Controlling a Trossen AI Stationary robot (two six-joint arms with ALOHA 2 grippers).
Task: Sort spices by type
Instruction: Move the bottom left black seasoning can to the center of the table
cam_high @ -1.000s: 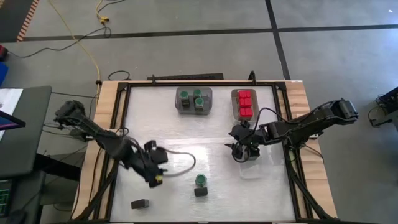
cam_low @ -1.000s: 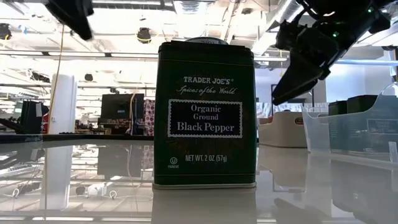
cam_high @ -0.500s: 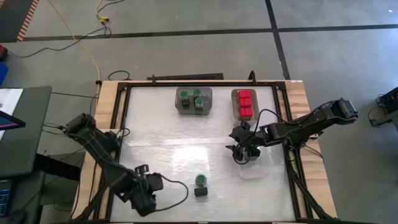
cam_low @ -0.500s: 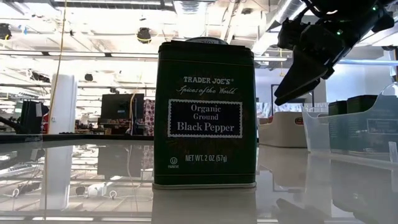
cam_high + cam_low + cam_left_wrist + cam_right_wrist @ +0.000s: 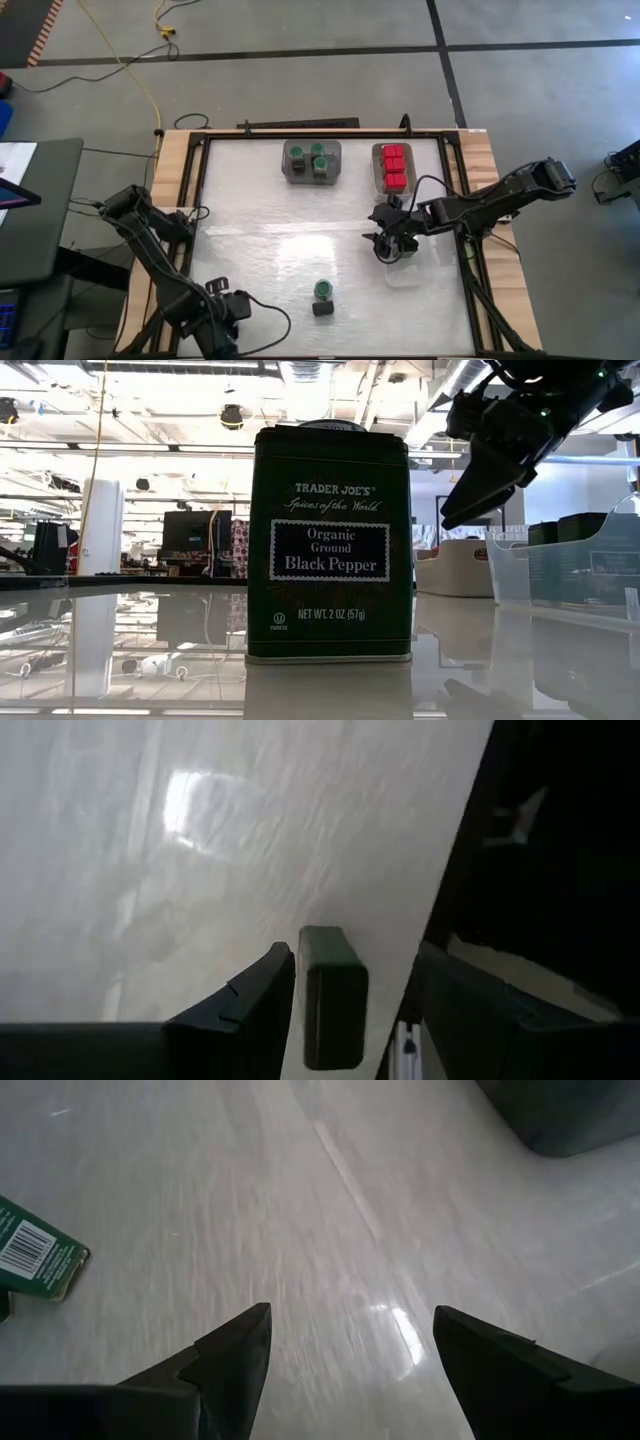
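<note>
A dark block point(image 5: 333, 995) lies flat near the table's near left corner. My left gripper point(image 5: 355, 958) is open and points down over it, one finger on each side; the block sits close to one finger point(image 5: 262, 1005), and I cannot tell whether they touch. In the high view my left gripper point(image 5: 222, 318) hides this block. A green-lidded jar point(image 5: 322, 289) and a black pepper tin point(image 5: 322, 308) stand side by side at the near middle; the tin point(image 5: 330, 540) fills the low view. My right gripper point(image 5: 390, 245) hangs open above the table at mid right, holding nothing.
A grey tray point(image 5: 312, 175) with green-lidded jars and a tray point(image 5: 378, 168) with red-topped boxes stand at the far edge. A clear tray point(image 5: 408, 272) lies below my right gripper. The table's dark frame point(image 5: 540, 870) runs close beside the dark block.
My left gripper has swung from the table's left middle toward the near left corner and tipped to point more steeply down. It now stands over the lying dark block, which has not moved.
</note>
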